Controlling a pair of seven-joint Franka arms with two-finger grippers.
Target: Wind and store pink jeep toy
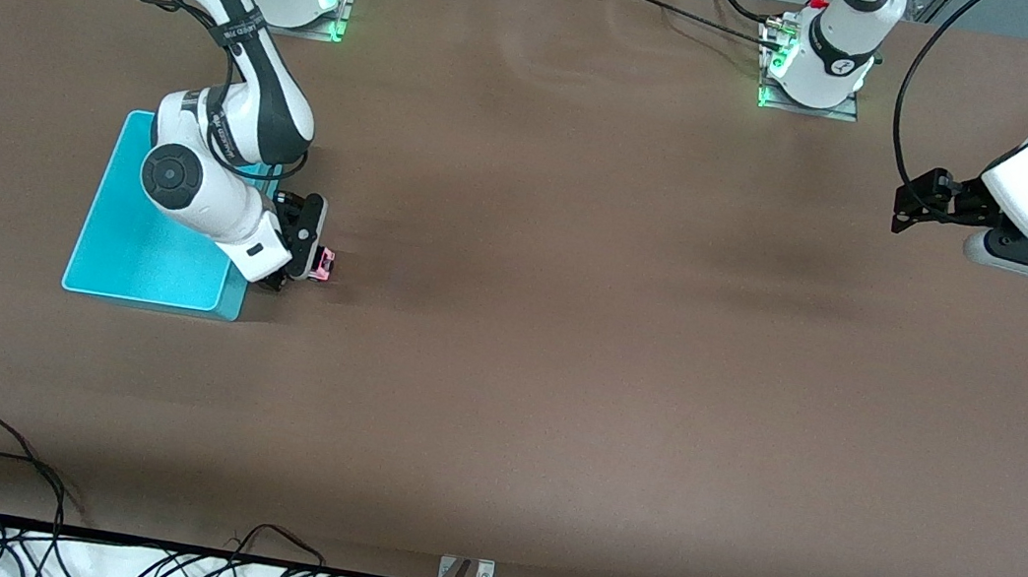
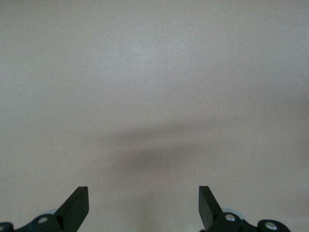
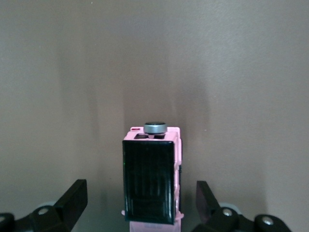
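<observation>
Your right pincer [image 1: 315,264] straddles the pink jeep toy [image 1: 323,264] unclamped, beside the turquoise bin [image 1: 142,264]; left pincer [image 1: 912,204] waits apart.

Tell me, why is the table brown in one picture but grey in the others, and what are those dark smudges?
Front view: the table looks warm brown, with a soft shadow under the raised left gripper. Left wrist view: it looks pale grey, with blurry shadow streaks. Right wrist view: dimmer grey, and the jeep between the open right gripper fingers looks sharp.
</observation>
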